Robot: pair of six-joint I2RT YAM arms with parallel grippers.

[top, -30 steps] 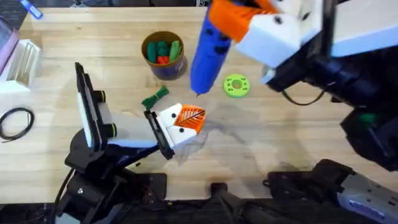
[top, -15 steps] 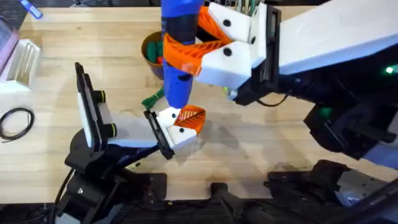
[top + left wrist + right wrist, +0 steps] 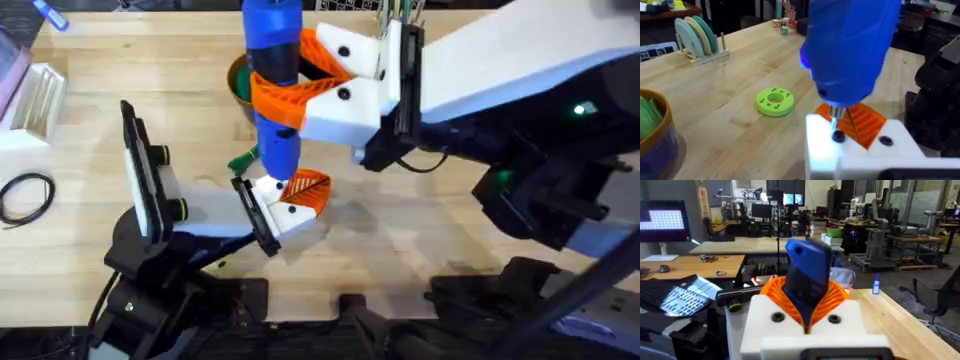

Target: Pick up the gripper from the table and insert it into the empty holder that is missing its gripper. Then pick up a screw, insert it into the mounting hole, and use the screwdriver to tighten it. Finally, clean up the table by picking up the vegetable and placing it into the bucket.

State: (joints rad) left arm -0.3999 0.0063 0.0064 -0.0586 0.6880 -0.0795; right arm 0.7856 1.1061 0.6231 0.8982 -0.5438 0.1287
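One screwdriver clamped upright in right gripper, tip on screw atop holder; left gripper holding nothing.

The right gripper, clamped on the screwdriver, has swung from about 1 o'clock over the table toward its centre and turned the tool from a slant to upright. Its silver tip, earlier short of the holder, now stands on a screw there.
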